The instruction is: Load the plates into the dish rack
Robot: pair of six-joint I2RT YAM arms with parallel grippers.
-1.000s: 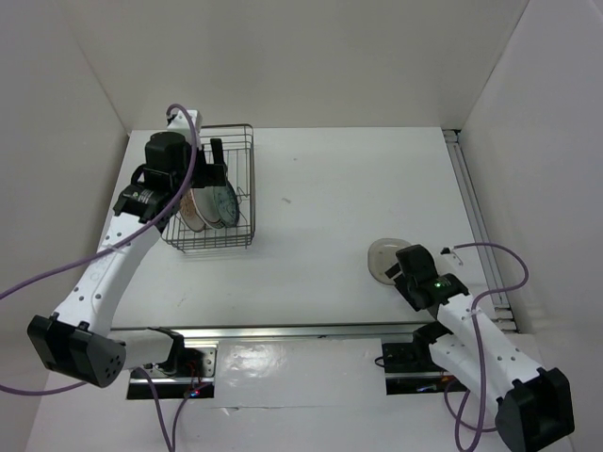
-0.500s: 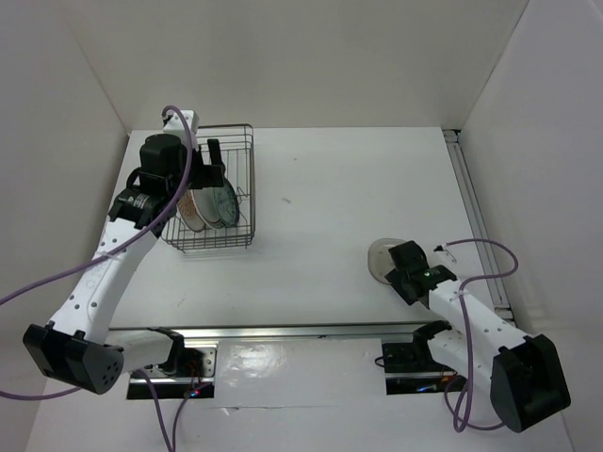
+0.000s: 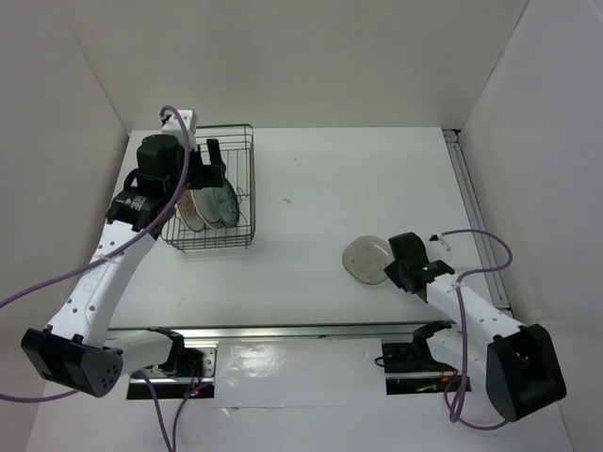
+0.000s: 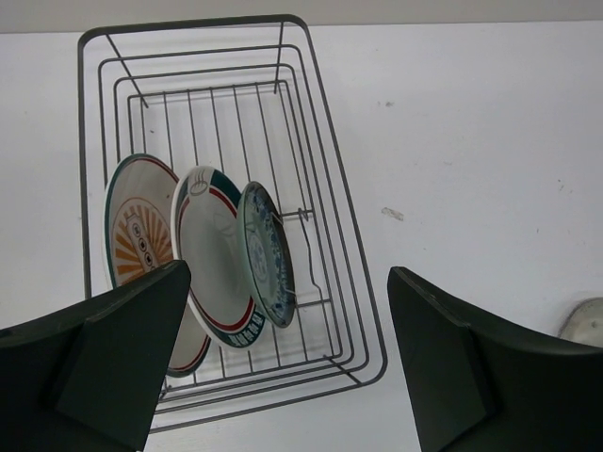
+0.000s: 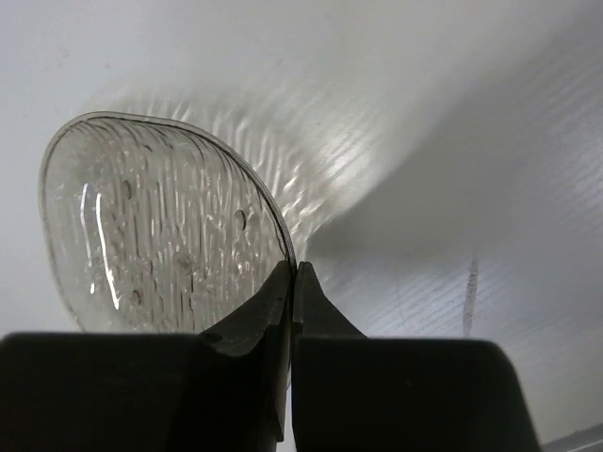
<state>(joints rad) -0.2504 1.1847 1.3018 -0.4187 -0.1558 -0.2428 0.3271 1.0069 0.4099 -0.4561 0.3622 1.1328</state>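
Note:
The dark wire dish rack [image 3: 252,193] stands at the back left. Three plates stand upright in it: one with an orange centre [image 4: 137,231], a white one with a green-red rim ring [image 4: 212,259] and a small teal patterned one [image 4: 267,250]. My left gripper [image 4: 289,273] hovers above the rack [image 4: 320,94], wide open, with nothing between its fingers. The small beige-grey plate [image 3: 366,259] is at the right of the table. My right gripper [image 5: 294,273] is shut on its rim, and the plate [image 5: 160,235] stretches away to the left of the fingertips.
White walls close in the table on the left, back and right. A metal rail [image 3: 476,217] runs along the right edge. The rack's far half holds no plates. The beige plate's edge peeks in at the lower right of the left wrist view [image 4: 586,320].
My right gripper has closed on the beige-grey plate's rim, and plate and gripper have shifted left. The left arm has barely moved and stays open over the rack.

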